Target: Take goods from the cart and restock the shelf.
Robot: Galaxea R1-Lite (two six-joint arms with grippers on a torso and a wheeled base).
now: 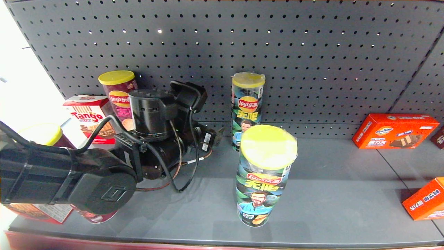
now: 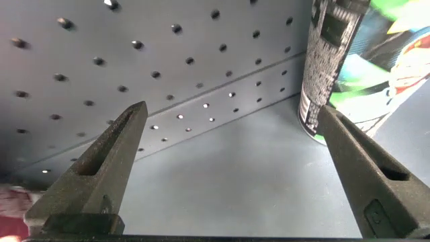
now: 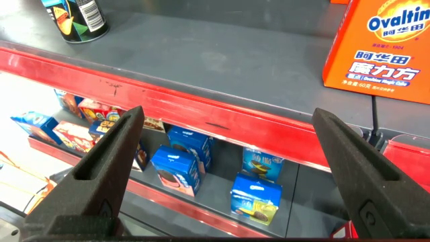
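Note:
Two green chip cans with yellow lids stand on the grey shelf: one at the back against the pegboard, one nearer the front. My left gripper lies low over the shelf, left of the rear can and pointing at the pegboard. Its wrist view shows it open with nothing between the fingers, and the rear can just beside one fingertip. My right gripper is open and empty, out in front of the shelf's red front edge.
A maroon chip can, a wafer box and another yellow-lidded can crowd the shelf's left end. Orange boxes sit at the right. The lower shelf holds several blue boxes. An orange box stands near the front edge.

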